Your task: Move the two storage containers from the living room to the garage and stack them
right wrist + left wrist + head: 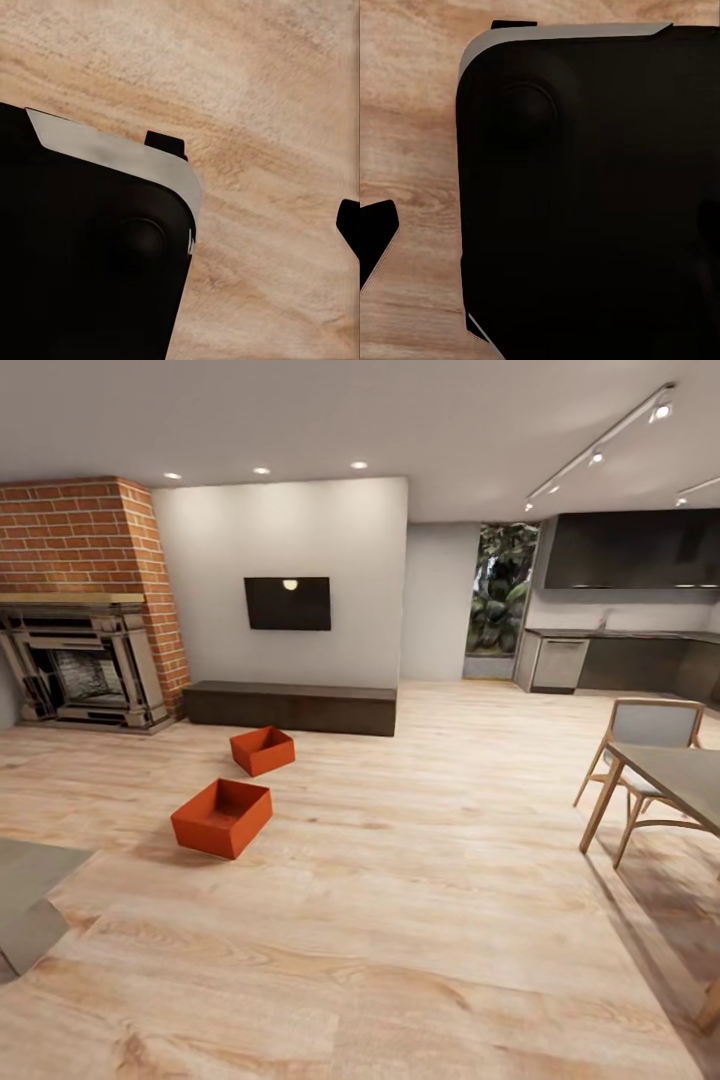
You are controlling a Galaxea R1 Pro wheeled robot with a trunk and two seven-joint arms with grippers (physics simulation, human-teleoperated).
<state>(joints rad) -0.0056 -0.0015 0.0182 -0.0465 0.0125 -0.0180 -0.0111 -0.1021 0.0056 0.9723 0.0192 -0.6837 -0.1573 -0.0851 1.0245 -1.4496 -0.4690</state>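
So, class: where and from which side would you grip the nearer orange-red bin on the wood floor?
Judging by the head view, grip the nearer bin by its top rim, coming from above. It sits upright and open-topped, its thin walls free, apart from the farther bin. One finger inside, one outside, probably works.

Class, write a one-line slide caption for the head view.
Two orange-red storage containers sit apart on the living room's wood floor.

Light wood plank floor (420, 920) runs across the living room. 2 orange-red bins sit on it, open tops up: one (222, 817) nearer, the other (262, 750) just beyond, apart, near the low dark bench (290, 706). Fireplace (85, 672), table (680, 780) and chair (640, 760) stand on the planks too.
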